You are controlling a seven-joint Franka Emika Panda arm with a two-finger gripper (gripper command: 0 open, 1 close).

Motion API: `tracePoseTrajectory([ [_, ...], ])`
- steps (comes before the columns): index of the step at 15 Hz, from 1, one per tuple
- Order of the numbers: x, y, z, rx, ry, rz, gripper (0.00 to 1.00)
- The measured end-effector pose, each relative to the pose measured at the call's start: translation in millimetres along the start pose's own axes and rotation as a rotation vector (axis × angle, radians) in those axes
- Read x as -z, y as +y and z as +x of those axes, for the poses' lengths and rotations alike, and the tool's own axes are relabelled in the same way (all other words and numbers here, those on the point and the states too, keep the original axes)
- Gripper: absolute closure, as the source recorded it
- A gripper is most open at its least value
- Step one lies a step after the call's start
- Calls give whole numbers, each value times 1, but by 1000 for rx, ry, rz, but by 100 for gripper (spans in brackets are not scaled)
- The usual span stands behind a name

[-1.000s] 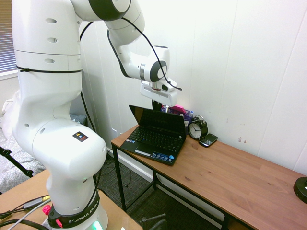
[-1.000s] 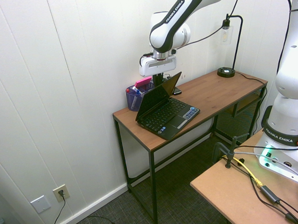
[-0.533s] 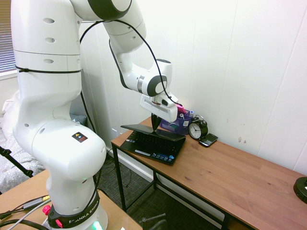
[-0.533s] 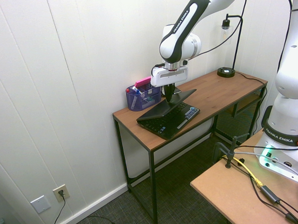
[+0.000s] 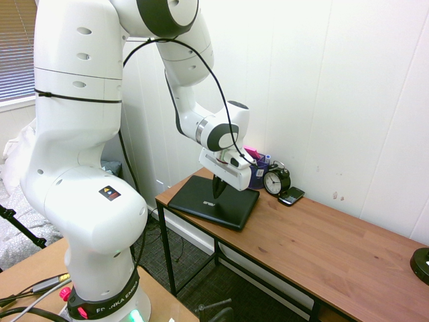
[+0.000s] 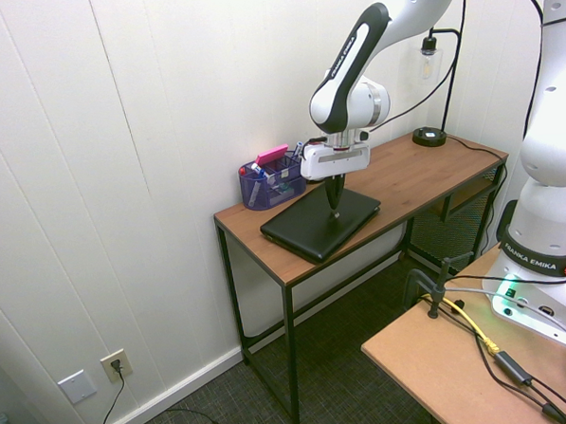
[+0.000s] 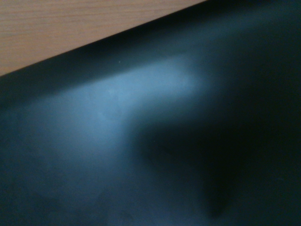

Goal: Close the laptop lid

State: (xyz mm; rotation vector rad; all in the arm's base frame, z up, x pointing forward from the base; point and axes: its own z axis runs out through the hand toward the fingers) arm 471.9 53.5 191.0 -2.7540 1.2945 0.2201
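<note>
The laptop lid [image 5: 201,200] [image 6: 308,232] lies flat on its base, matte black outside up, at the left end of the wooden desk [image 5: 335,248] [image 6: 409,172]. My gripper [image 5: 218,192] [image 6: 334,210] points straight down with its shut fingertips touching the lid's top near its middle, nothing held between them. In the wrist view the lid [image 7: 117,155] fills nearly the whole picture as a blurred dark surface, with a strip of desk wood [image 7: 70,28] along one edge. The keyboard and screen are hidden under the lid.
Behind the laptop by the wall stand a blue mesh organiser [image 6: 270,179] [image 5: 258,171] with a pink item, a black alarm clock [image 5: 275,181] and a small phone [image 5: 290,196]. A black lamp base [image 6: 429,136] [image 5: 420,263] sits at the desk's far end.
The lid went from upright, to half lowered, to flat on the base. My gripper came down and forward with it, pressing on its outside.
</note>
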Motion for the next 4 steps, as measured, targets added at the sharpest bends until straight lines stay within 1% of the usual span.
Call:
tracePoseTrajectory([
  [4, -1, 1, 2, -10, -15, 23, 100],
])
